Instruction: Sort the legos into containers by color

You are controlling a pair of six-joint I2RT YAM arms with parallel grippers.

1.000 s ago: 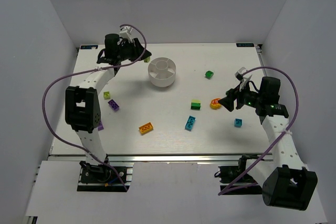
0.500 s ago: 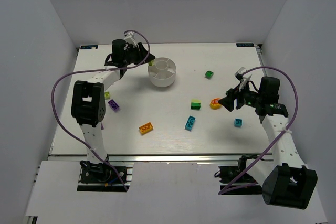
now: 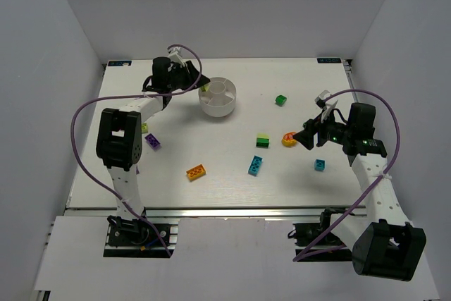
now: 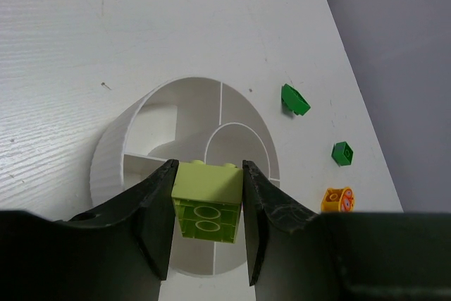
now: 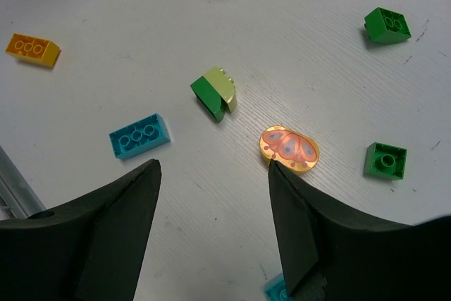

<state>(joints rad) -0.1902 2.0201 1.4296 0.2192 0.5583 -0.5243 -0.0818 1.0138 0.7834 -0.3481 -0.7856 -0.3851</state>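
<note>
My left gripper (image 3: 201, 84) is shut on a lime brick (image 4: 206, 202) and holds it above the near-left rim of the round white divided bowl (image 3: 211, 109), over its compartments (image 4: 113, 153). My right gripper (image 3: 304, 137) is open and empty; its jaws (image 5: 213, 167) hang above the table, with the right fingertip just by the round yellow-orange piece with red (image 5: 289, 149). Loose bricks lie on the table: green (image 3: 281, 100), a green and lime pair (image 3: 263, 141), cyan (image 3: 255, 166), small cyan (image 3: 320, 165), orange (image 3: 196, 171), purple (image 3: 152, 142) and lime (image 3: 144, 128).
The right wrist view shows the orange brick (image 5: 32, 48), the cyan brick (image 5: 139, 135), the green and lime pair (image 5: 215, 93) and two green bricks (image 5: 387, 25) (image 5: 385, 160). White walls close in the table on three sides.
My left gripper has moved down and slightly right to the bowl's rim, carrying the lime brick. The right arm has not moved.
</note>
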